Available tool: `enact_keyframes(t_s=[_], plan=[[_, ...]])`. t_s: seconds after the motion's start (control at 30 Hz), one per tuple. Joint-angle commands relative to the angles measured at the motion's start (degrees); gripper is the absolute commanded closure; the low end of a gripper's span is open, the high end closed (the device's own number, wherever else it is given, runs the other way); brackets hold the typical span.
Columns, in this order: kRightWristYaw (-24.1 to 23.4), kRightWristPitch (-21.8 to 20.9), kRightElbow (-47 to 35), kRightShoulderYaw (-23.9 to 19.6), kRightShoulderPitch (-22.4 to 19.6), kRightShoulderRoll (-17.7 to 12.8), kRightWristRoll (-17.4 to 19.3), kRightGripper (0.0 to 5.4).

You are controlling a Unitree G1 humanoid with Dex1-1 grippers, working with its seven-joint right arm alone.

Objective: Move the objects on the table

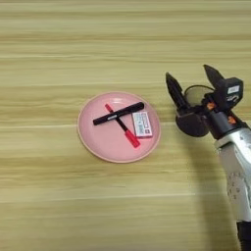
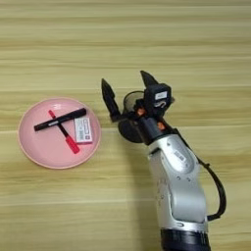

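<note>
A round pink plate [image 1: 100, 139] lies on the wooden table [image 1: 59, 196] left of centre. On it a black marker [image 1: 118, 113] lies across a thin red pen [image 1: 128, 135], with a small white labelled box [image 1: 142, 124] beside them at the plate's right side. To the right of the plate stands a black mesh cup [image 1: 197, 93], partly hidden behind my gripper's body. My right gripper [image 1: 188, 71] is open, its two black fingers spread wide on either side of the cup's rim [image 2: 131, 100], and it holds nothing.
My silver forearm [image 2: 179, 186] comes up from the bottom edge and covers the table to the right of the plate. Bare wood stretches along the far side and the left of the table.
</note>
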Motion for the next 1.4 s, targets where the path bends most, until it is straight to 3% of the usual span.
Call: enact_keyframes(t_s=[0.03, 0.83, 1.17, 1.4], plan=[[-2.4, -3.4, -0.6, -2.9, -1.3, -1.9, -0.9, 0.04], [-2.2, -4.7, 6.7, -5.3, 2.2, -2.4, 0.0, 0.04], [0.5, -7.3, 5.4, -5.5, 4.9, -2.4, 1.5, 0.04], [4.3, -10.2, 9.0, -5.8, 6.1, -2.0, 3.9, 0.04]])
